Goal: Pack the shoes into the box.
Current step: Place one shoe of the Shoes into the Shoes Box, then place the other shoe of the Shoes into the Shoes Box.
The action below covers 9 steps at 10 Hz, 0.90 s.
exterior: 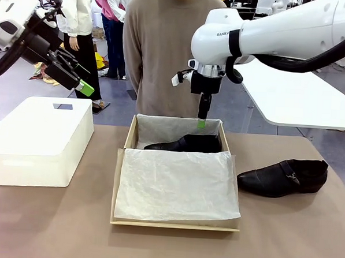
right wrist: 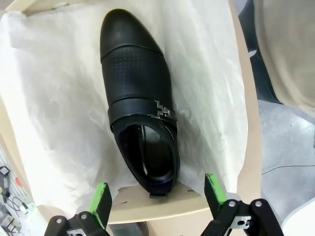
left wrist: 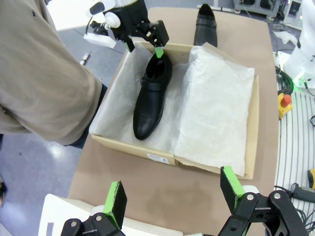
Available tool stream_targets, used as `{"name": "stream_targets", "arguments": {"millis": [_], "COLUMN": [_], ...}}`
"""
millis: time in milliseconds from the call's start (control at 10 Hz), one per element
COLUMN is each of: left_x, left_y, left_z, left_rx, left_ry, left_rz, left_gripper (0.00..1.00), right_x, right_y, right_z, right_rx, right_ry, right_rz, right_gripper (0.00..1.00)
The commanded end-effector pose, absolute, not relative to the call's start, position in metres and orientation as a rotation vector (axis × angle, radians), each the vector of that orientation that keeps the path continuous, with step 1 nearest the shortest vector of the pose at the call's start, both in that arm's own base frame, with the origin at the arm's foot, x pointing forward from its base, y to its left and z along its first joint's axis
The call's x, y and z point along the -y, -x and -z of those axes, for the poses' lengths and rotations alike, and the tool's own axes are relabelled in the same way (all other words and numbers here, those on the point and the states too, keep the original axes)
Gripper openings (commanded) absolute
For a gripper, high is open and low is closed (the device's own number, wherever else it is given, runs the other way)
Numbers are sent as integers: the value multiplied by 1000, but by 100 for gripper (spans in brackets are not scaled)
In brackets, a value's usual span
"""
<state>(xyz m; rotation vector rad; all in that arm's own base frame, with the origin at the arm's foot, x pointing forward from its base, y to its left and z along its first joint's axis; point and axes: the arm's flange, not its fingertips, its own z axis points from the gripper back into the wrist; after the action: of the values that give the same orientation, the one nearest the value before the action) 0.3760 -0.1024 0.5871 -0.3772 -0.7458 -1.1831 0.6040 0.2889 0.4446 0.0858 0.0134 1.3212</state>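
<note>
One glossy black shoe (exterior: 186,143) lies on its sole in the far part of the tan box (exterior: 118,184), on white tissue paper, and also appears in the left wrist view (left wrist: 149,98) and the right wrist view (right wrist: 140,98). My right gripper (exterior: 201,123) (left wrist: 144,48) (right wrist: 158,196) hangs open just above this shoe's heel, holding nothing. The other shoe (exterior: 283,176) (left wrist: 205,24) lies on the table to the right of the box. My left gripper (exterior: 82,84) (left wrist: 173,194) is open and empty, raised high at the left.
A white plastic bin (exterior: 39,139) with a lid stands left of the box, under my left gripper. A person in a tan sweater (exterior: 165,53) stands at the far edge behind the box. A loose sheet of tissue (exterior: 175,184) covers the box's near part.
</note>
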Motion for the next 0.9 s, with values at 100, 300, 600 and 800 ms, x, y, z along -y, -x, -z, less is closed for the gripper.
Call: {"name": "stream_targets", "arguments": {"millis": [100,300,600,800], "left_x": [101,101,101,101], "left_y": [-376,-376,-376,-376], "left_z": [-588,-588,-588,-588], "left_rx": [757,757,757,757], "left_ry": [390,390,390,390], "left_rz": [1196,1196,1196,1196], "left_gripper": [100,100,100,100], "right_x": [-275,-287,-286,-260], "right_y": [-584,-601,-597,-582], "right_z": [-450,-448,-447,-472], "right_rx": [19,-13,-19,27], "right_ry": [-95,-83,-80,-46], "right_rz": [-1338,-1328,-1328,-1359], "right_gripper": [100,100,100,100]}}
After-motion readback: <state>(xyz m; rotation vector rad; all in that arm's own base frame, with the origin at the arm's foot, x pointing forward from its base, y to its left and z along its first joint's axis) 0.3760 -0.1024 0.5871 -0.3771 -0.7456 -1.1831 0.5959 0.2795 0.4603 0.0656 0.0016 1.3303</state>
